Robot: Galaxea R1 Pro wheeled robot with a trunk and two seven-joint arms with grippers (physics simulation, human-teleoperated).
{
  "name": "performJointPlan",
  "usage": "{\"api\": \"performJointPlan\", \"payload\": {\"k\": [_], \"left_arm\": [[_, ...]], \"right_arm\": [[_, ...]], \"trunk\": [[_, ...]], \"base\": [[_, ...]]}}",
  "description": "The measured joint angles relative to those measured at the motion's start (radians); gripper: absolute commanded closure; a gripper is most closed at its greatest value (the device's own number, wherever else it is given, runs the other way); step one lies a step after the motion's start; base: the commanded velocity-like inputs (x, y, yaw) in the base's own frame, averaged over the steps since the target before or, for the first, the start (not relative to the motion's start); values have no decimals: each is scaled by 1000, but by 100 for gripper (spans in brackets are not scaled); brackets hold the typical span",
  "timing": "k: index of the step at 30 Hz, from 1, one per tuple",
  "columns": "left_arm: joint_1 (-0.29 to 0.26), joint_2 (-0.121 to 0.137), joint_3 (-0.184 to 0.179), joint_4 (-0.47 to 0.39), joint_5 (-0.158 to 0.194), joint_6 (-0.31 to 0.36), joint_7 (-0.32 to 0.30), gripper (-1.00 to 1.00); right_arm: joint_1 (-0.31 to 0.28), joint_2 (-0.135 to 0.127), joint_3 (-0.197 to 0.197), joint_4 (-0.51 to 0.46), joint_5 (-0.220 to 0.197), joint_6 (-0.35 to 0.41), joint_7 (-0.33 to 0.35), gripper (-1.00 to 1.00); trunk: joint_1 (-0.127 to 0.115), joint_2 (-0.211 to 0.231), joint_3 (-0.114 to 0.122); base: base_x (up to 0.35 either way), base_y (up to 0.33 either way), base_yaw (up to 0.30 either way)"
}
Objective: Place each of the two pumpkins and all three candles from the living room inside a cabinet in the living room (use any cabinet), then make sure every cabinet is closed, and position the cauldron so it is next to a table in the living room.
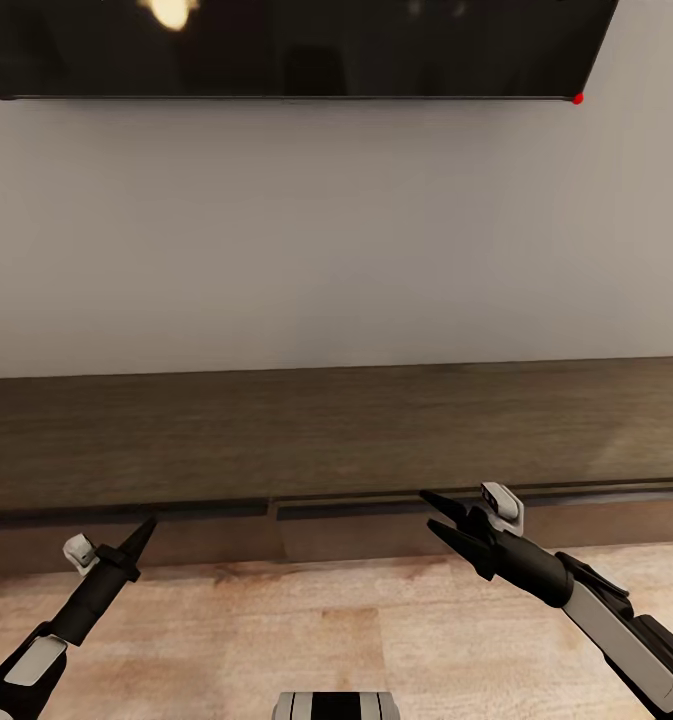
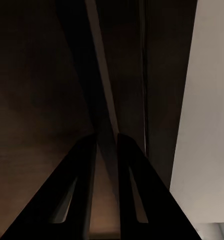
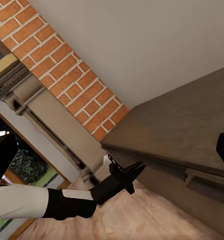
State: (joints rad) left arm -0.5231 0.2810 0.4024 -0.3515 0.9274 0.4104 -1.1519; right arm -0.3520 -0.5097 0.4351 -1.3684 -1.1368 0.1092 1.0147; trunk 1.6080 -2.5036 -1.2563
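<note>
I've got L hand (image 1: 148,524), fingers nearly together, at cabinet (image 1: 326,440) front lip to pull; R hand (image 1: 434,512) apart, waiting.

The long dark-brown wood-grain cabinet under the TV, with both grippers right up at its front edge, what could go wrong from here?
1. The long dark-brown wood-grain cabinet has handleless fronts; the left gripper, its fingers nearly together at the narrow recess under the top, may slip off without catching.
2. The right gripper, open at that edge, could scrape the top.
3. Both fronts look closed, with no pumpkin or candle held, so opening now may be premature.
</note>
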Motion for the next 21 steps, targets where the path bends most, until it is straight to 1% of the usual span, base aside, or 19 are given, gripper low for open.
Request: {"api": "performJointPlan", "payload": {"k": [21], "left_arm": [[0,1,-4,0,3,2,0,100]], "right_arm": [[0,0,0,1,-2,0,1,-100]], "trunk": [[0,0,0]], "base": [[0,0,0]]}}
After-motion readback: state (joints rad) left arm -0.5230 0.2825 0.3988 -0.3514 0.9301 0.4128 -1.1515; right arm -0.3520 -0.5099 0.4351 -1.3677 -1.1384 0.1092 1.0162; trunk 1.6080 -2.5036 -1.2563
